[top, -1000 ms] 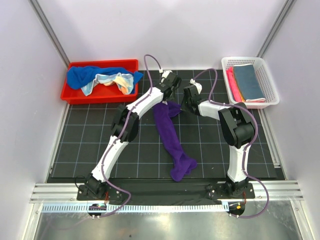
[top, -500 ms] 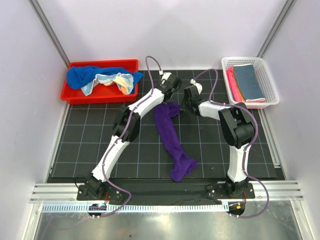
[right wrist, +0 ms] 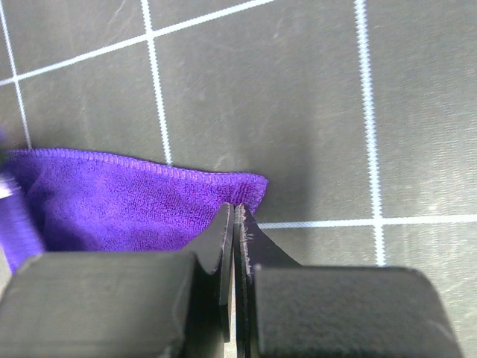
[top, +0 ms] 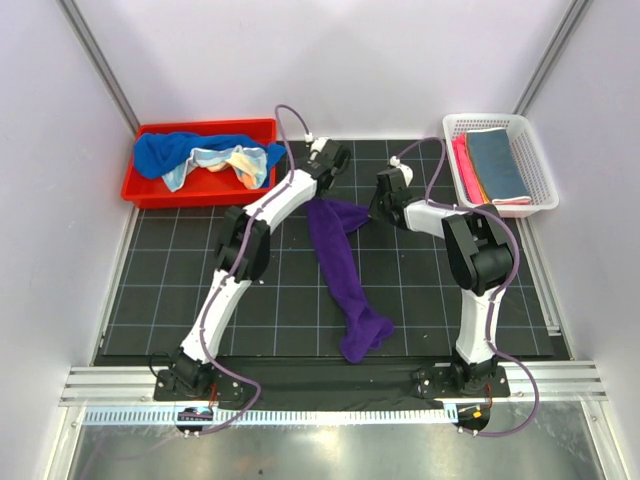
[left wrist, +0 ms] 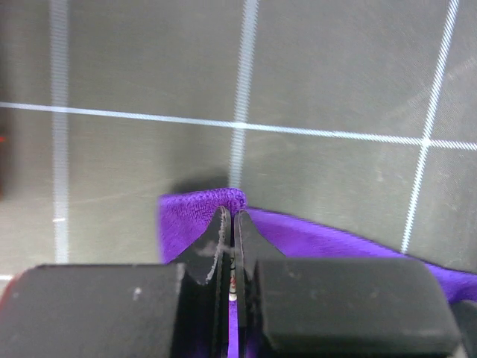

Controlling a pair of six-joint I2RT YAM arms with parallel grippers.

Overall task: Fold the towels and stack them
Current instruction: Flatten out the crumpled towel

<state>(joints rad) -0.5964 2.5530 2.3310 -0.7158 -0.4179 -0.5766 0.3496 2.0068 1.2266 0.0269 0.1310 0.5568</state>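
Though rumpled, long fuzzy purple towel (top: 338, 268).

Six towels are counted: one purple towel (top: 345, 270), one blue towel (top: 163, 150), one pale multicoloured towel (top: 236, 162), one pink towel (top: 461, 156), one slate towel (top: 496, 160), one orange towel (top: 479, 188). One red bin (top: 200, 128), one white basket (top: 487, 118) and two arms, the left arm (top: 245, 250) and the right arm (top: 482, 262), are seen.

Setting: robotics lab test cell. Evidence: plain pale wall panels (top: 330, 70) in aluminium framing (top: 103, 70). Black gridded work mat (top: 170, 270). Left arm (top: 235, 290) and right arm (top: 480, 270), cabled, bolted to an aluminium rail (top: 100, 385) at the near edge. Red bin (top: 150, 192) far left, white mesh basket (top: 540, 208) far right.
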